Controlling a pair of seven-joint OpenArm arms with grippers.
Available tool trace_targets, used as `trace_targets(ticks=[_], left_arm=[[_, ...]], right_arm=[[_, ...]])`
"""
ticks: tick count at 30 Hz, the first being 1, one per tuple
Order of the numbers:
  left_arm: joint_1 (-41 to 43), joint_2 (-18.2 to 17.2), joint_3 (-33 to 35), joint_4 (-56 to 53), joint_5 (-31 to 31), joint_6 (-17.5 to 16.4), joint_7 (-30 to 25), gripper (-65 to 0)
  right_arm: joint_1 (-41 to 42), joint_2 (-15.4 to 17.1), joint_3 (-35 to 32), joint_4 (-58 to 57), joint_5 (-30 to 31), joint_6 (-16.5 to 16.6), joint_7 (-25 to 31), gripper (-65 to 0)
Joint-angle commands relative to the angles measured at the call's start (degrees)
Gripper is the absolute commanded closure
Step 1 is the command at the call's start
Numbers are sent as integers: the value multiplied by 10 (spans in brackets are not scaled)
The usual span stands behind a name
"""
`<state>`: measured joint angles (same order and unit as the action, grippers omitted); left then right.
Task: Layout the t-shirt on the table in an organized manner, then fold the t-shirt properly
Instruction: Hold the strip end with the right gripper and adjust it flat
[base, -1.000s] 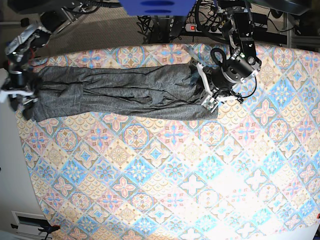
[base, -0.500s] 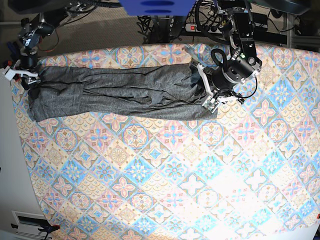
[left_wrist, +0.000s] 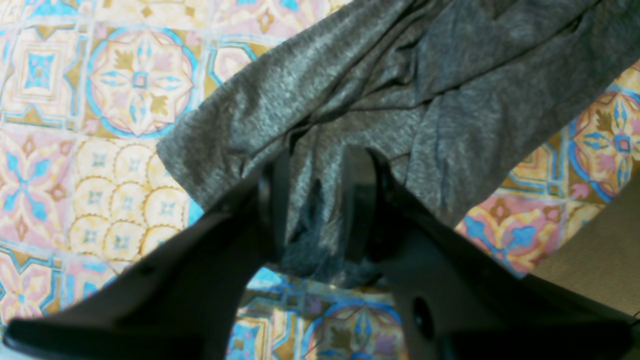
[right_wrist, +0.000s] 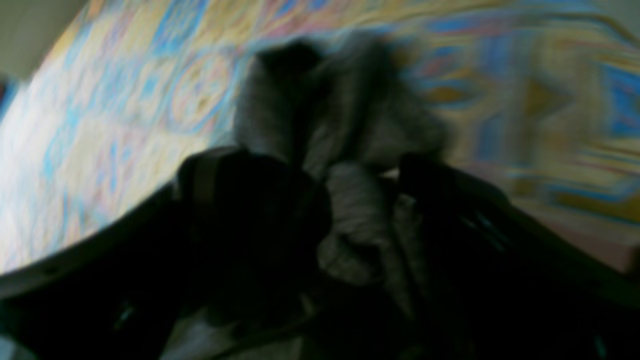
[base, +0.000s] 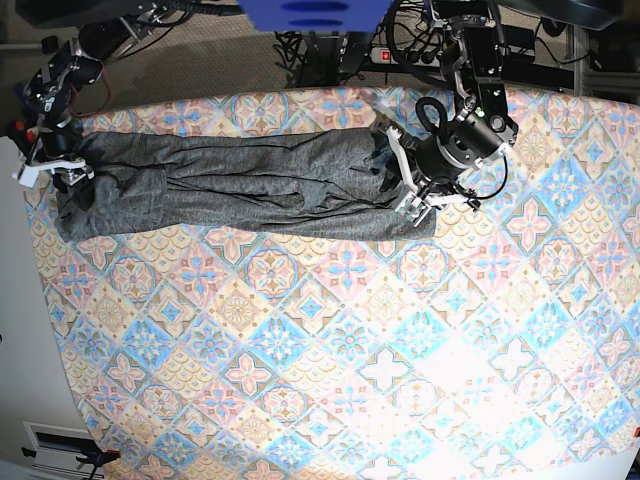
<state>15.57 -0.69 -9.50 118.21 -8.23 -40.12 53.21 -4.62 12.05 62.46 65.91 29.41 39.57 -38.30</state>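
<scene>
The dark grey t-shirt (base: 240, 185) lies stretched into a long, wrinkled band across the far part of the patterned table (base: 350, 350). My left gripper (base: 405, 190) is at the band's right end. In the left wrist view this gripper (left_wrist: 315, 210) is partly open above the t-shirt (left_wrist: 450, 75). My right gripper (base: 60, 170) is at the band's left end, by the table's left edge. In the blurred right wrist view its jaws (right_wrist: 350, 200) stand wide apart, with a bunch of t-shirt (right_wrist: 340, 115) between them.
Beyond the table's far edge are a blue block (base: 310, 12), cables and a power strip (base: 385, 55). The table's curved left edge runs close to my right gripper, with pale floor (base: 20, 300) past it. Patterned cloth covers the near half of the table.
My right gripper went toward the far edge, then came back a little at the shirt's left end. My left gripper shifted slightly left above the right end.
</scene>
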Motion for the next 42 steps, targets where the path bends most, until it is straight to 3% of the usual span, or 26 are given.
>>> trace_targets(ticks=[1, 6, 10, 16, 20, 32, 37, 42], left_arm=[[-4, -1, 0, 11, -7, 1, -9, -173], [-3, -1, 0, 11, -7, 1, -9, -173], [-2, -1, 0, 11, -7, 1, -9, -173], [-1, -1, -1, 11, -7, 1, -9, -173], [-1, -1, -2, 11, -7, 1, -9, -173], [0, -1, -4, 11, -7, 1, -9, -173], [5, -1, -1, 11, -7, 1, -10, -173], [11, -1, -4, 11, -7, 1, -12, -173]], right_arm=[[2, 14, 1, 20, 12, 4, 4, -448], [3, 14, -10, 43, 11, 4, -88, -448], [-2, 14, -11, 43, 11, 4, -119, -448], [-42, 14, -85, 46, 11, 4, -116, -448], [-61, 14, -89, 46, 12, 4, -119, -448], [-57, 17, -84, 46, 11, 4, -115, -448], [-44, 21, -14, 46, 11, 4, -80, -448], [34, 86, -3, 38, -29, 4, -75, -448]])
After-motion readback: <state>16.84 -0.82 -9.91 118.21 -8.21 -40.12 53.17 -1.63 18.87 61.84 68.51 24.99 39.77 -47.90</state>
